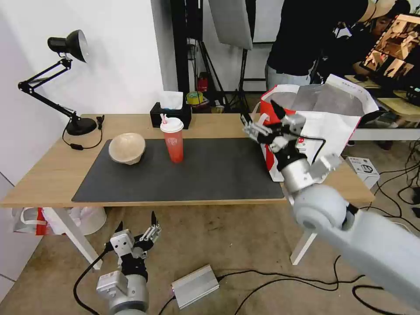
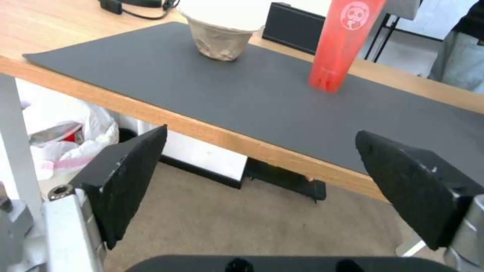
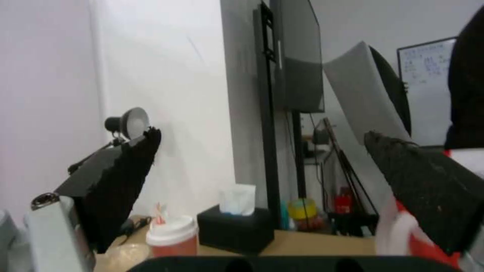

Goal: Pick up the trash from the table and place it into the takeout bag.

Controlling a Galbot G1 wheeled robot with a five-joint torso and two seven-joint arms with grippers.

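Trash items on the table (image 1: 52, 179): a beige paper-pulp bowl (image 1: 127, 148), standing upright with its opening facing up at the left end of the dark grey mat (image 1: 197, 175), and a red translucent drink cup (image 1: 173, 140) with white lid and straw, upright just right of the bowl. Bowl and cup stand near each other but apart. Behind the cup, off the mat, sits a black tissue box (image 1: 168, 114); a black desk lamp (image 1: 65, 78) occupies the far left corner.

The takeout bag (image 1: 332, 118), white and red with silvery lining, stands open at the right end of the table, its mouth facing up.

The mat surface between the cup and the bag is unoccupied, as is the whole near strip of mat along the front table edge.

The right gripper (image 1: 262, 120) is raised above the right edge of the mat, beside the bag, wrist angled toward the far wall; its jaws are spread wide and hold nothing. The left gripper (image 1: 135, 227) is just in front of the table's front edge, over the floor, jaws likewise spread wide and unloaded, pointing toward the bowl and cup.
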